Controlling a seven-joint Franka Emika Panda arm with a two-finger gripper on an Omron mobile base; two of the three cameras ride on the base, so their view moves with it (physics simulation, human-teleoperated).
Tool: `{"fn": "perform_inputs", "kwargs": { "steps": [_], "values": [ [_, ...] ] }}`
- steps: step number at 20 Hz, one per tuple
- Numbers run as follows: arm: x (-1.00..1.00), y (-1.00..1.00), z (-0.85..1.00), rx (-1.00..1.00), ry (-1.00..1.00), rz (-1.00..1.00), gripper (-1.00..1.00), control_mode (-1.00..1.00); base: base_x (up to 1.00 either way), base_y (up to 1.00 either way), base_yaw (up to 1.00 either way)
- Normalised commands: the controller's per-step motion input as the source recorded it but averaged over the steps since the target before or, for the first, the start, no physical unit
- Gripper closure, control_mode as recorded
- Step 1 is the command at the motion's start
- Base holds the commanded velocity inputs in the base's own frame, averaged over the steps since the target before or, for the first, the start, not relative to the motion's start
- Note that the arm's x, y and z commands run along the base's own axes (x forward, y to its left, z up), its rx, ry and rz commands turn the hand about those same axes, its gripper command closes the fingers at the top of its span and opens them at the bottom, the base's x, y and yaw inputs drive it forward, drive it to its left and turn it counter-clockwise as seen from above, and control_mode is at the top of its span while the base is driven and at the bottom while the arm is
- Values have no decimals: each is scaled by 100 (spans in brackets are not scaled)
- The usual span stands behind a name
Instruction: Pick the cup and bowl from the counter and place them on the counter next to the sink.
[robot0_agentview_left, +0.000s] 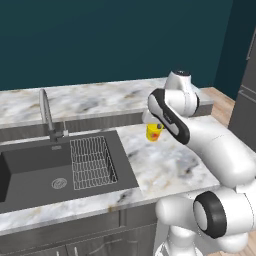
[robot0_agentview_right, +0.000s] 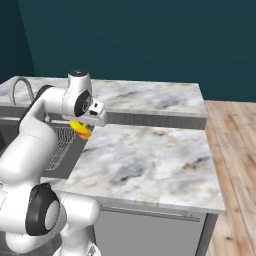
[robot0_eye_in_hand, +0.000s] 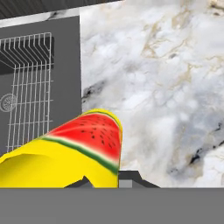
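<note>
End effector (robot0_eye_in_hand: 109, 181) clenched on the cup (robot0_eye_in_hand: 74, 151), apparently above the counter (robot0_eye_in_hand: 166, 87) beside the sink (robot0_eye_in_hand: 39, 74).

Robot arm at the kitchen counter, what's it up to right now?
The white arm's end effector is shut on the yellow cup, which has a watermelon-slice picture on its side. It carries the cup above the marble counter, just right of the dark sink and its wire rack. The cup is not set down yet.
</note>
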Motion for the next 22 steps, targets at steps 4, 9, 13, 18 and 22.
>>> {"fn": "perform_inputs", "kwargs": {
  "steps": [4, 9, 13, 18, 22],
  "values": [
    [28, 0, -3, 0, 0, 0, 100, -100, 0, 0, 0],
    [37, 0, -16, 0, 0, 0, 100, -100, 0, 0, 0],
    [16, 0, -24, 0, 4, 0, 100, -100, 0, 0, 0],
    [2, 0, -37, 1, 7, -1, 100, -100, 0, 0, 0],
    [0, 0, -26, 12, 5, -8, 100, -100, 0, 0, 0]
  ]
}}
